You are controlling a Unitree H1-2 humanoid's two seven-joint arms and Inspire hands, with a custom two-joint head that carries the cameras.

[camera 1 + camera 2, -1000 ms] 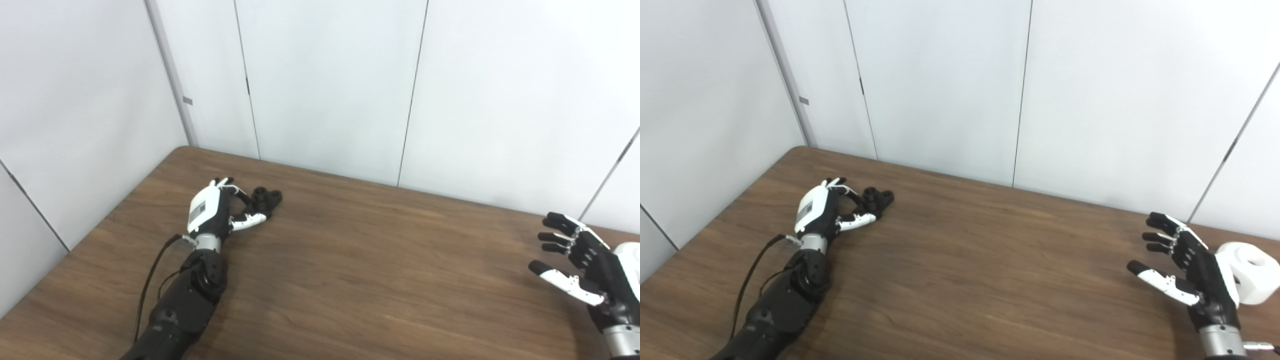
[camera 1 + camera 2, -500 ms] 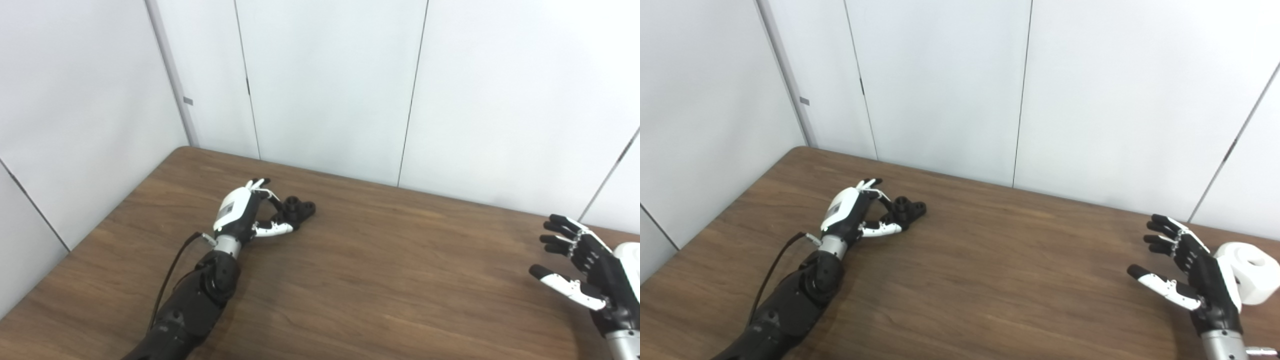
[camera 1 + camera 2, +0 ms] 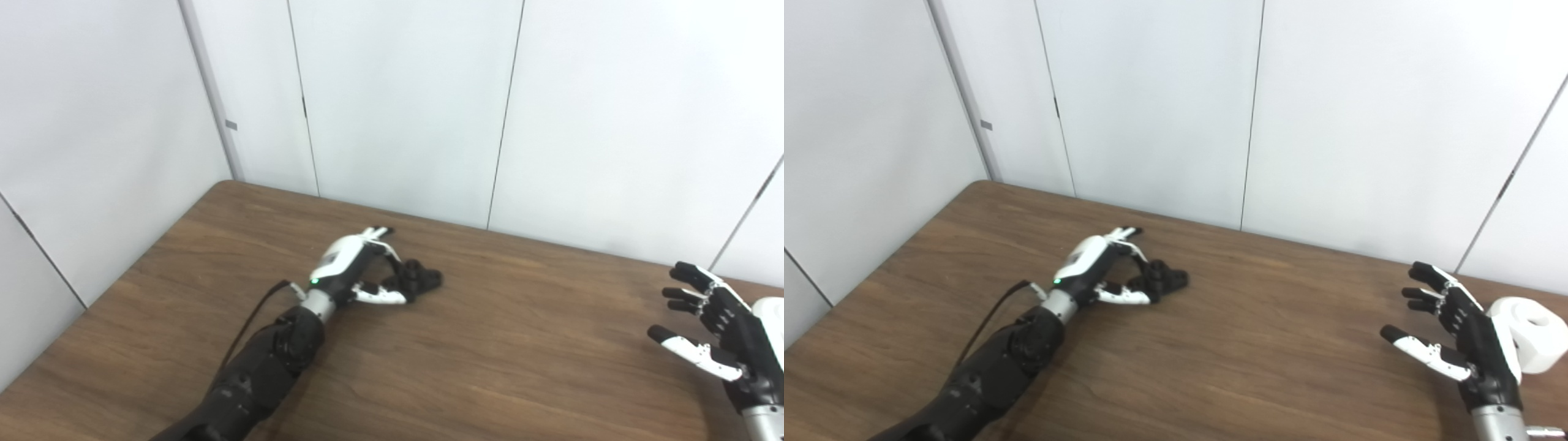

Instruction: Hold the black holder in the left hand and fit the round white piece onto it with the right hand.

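Brown wooden table (image 3: 1213, 361) against white wall panels (image 3: 1151, 104), left hand (image 3: 1096, 269) near the middle clamped on the black holder (image 3: 1164, 280), right hand (image 3: 1458, 331) spread and empty, round white piece (image 3: 1534, 334) just behind it at the table's right edge

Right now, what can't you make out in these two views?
- Round white piece: left eye view shows only a sliver, cut by the right edge; in the right eye view the right hand, open, covers its near side.
- Black holder: too small and dark for its shape; the left hand hides the contact, so the grip is unclear.
- Whether the holder touches the table.
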